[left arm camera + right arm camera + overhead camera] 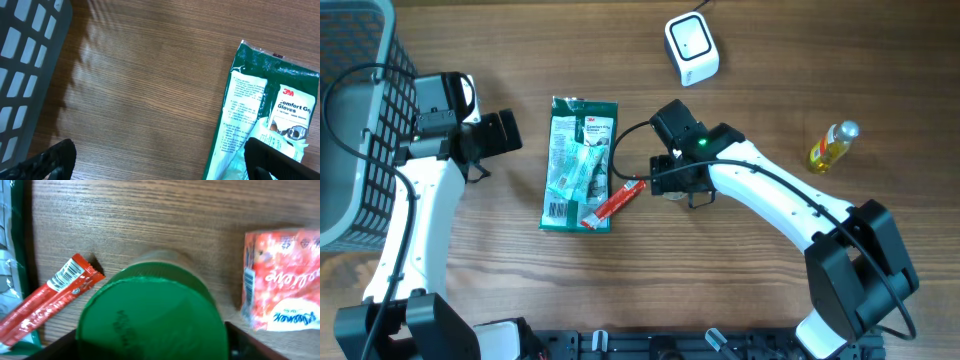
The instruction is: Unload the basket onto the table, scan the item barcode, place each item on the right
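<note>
Green-lidded jar stands between the right fingers, beside red sachet.

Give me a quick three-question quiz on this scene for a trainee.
1. True or false: the left end effector is open and empty.
2. What sits between the fingers of the right end effector? A) stick B) jar C) bottle
3. Fill in: the scanner is coloured ___.
Key: 1 true; 2 B; 3 white.
</note>
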You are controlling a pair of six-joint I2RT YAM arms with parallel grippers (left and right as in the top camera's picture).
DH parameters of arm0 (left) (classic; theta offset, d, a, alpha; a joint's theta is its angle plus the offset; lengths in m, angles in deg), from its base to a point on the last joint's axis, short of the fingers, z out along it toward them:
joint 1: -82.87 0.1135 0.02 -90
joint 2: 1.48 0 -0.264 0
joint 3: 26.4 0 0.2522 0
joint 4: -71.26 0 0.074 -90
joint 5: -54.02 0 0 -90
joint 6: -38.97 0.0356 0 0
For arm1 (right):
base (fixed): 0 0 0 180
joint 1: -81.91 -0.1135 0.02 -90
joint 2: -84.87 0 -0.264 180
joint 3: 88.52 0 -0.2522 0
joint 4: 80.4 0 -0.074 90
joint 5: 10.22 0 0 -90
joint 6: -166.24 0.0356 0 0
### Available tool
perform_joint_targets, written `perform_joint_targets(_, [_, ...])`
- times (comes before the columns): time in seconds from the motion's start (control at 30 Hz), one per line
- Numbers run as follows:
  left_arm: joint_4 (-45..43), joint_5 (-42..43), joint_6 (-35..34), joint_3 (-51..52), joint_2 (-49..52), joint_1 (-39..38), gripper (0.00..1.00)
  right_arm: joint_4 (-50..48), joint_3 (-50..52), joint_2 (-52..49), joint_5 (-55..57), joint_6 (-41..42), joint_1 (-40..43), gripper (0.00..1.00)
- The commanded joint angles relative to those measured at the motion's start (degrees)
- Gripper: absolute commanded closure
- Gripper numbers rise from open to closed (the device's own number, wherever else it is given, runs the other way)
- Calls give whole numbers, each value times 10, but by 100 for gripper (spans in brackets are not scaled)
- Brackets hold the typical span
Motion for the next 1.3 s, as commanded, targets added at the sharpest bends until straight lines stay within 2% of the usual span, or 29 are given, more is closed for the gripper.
perform_joint_targets(0.0, [-1, -5, 9, -3, 2, 2, 0, -5, -5, -9, -5, -5, -2, 29])
perform_joint_targets(0.13, [-1, -5, 9, -3, 2, 2, 0, -15, -5, -9, -2, -81, -2, 29])
perform_joint_targets(0.2, [-1, -5, 9, -3, 2, 2, 0, -15, -5, -9, 2, -108, -2, 20])
perform_joint_targets(0.33, [-1, -5, 9, -3, 2, 2, 0, -22, -5, -9, 8, -104, -2, 7])
perform_joint_targets(0.47, [-1, -5, 9, -3, 2, 2, 0, -37, -5, -9, 7, -105, -2, 3])
perform_joint_targets(0.9, [-1, -5, 9, -3, 2, 2, 0, 15, -65, -13, 8, -111, 10, 2])
perform_joint_targets(1.1, [-1, -5, 9, -3, 2, 2, 0, 19, -64, -59, 8, -112, 10, 1])
perform_joint_targets(1.27, [-1, -5, 9, -3, 2, 2, 0, 19, -64, -93, 8, -111, 10, 4])
